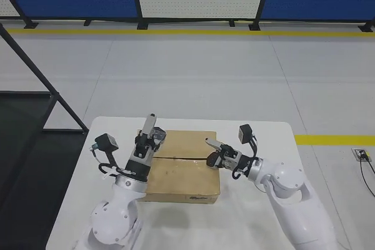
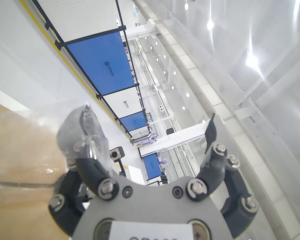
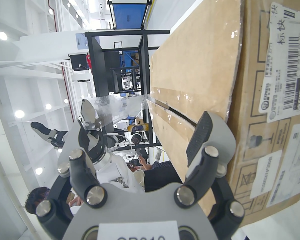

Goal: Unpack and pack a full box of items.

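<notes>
A closed brown cardboard box (image 1: 181, 169) lies in the middle of the white table (image 1: 256, 212). Its top flaps meet at a centre seam (image 3: 175, 112), and shipping labels (image 3: 285, 58) cover one side. My right gripper (image 3: 145, 118) is open at the box's right end (image 1: 210, 152), near the seam. A strip of clear tape (image 3: 115, 106) clings to one of my left gripper's fingers and stretches to the seam. My left gripper (image 2: 147, 126) is open above the box's left part (image 1: 149, 132), pointing up. Crumpled clear tape (image 2: 90, 136) sticks to one of its fingers.
A black metal frame (image 1: 50, 106) stands on the floor left of the table. The box (image 2: 15, 151) takes up the table's middle, with bare tabletop in front of it and to its right. Blue and white partition panels (image 1: 75, 7) line the far floor.
</notes>
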